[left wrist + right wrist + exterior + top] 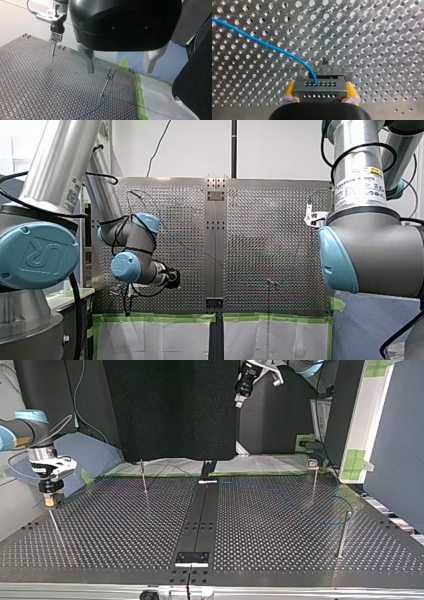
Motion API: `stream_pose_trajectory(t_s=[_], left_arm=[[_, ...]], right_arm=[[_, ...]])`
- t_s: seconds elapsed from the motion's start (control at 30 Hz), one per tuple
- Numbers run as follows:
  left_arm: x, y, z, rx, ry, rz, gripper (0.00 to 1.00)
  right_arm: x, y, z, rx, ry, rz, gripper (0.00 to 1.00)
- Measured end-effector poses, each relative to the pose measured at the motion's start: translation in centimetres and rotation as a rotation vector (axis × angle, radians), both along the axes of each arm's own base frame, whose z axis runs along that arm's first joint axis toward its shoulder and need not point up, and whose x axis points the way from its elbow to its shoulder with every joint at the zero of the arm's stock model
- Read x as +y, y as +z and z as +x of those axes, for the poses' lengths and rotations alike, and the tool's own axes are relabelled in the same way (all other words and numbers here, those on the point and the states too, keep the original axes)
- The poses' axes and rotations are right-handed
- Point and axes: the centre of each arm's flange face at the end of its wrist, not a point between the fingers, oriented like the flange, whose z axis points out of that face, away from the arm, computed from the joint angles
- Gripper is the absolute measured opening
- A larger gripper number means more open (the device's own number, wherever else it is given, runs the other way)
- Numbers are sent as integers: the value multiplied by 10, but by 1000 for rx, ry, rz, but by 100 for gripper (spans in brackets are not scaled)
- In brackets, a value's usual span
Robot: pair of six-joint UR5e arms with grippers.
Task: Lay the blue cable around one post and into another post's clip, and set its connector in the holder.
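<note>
Connector (321, 86), grey metal w/ rows of small holes, is pinched between yellow pads (290, 91) of my right gripper (321, 93), right at holder (334, 70); can't tell if seated. Blue cable (262, 43) exits its top, arcs over worktop (374, 37). My left gripper (120, 71) is spread wide, gripping nothing, well away from clip post (106, 85); cable runs beside it.
</note>
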Motion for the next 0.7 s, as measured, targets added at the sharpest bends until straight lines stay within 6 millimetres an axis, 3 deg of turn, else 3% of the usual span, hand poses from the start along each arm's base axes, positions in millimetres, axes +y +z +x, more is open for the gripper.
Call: stream_pose_trajectory(t_s=[0.7], left_arm=[[0,0,0,-2,2,1,95]], right_arm=[[-6,8,2,-5,10,-7,0]])
